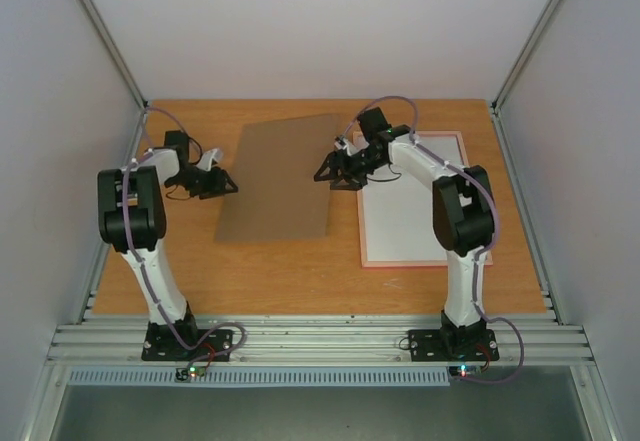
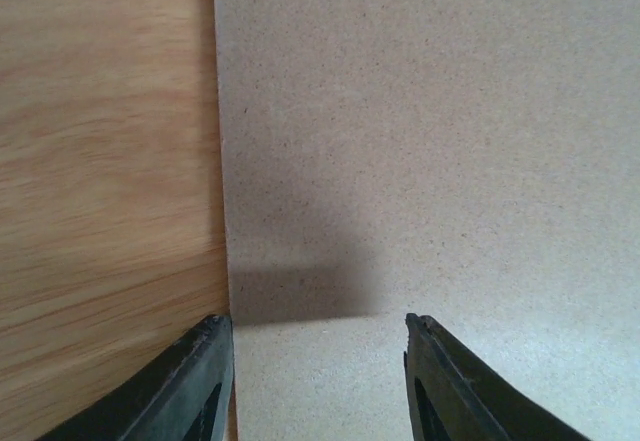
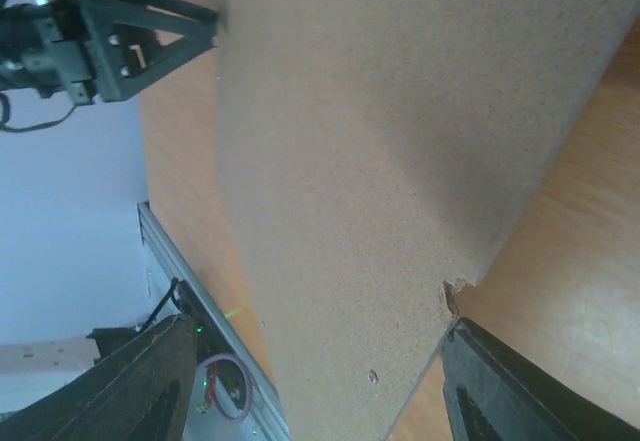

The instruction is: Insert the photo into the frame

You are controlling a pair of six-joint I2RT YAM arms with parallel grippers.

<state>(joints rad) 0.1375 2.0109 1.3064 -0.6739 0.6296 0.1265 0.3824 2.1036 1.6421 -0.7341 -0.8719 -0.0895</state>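
Note:
The pink frame [image 1: 420, 263] lies flat on the right of the table. A white rectangle [image 1: 400, 223] fills it; it looks like the photo with its plain back up, and no print shows. The brown backing board [image 1: 280, 181] sits mid-table between both arms. My left gripper [image 1: 222, 183] is at the board's left edge. In the left wrist view, the left gripper [image 2: 320, 326] has its jaws apart over that edge of the board [image 2: 420, 141]. My right gripper [image 1: 332, 173] is at the board's right edge. In the right wrist view, the right gripper [image 3: 320, 326] is open at the board's [image 3: 380, 141] chipped edge.
The wooden table [image 1: 300, 271] is walled by grey panels on three sides. An aluminium rail [image 1: 320, 339] carrying both arm bases runs along the near edge. The right arm's forearm crosses above the frame's upper left part.

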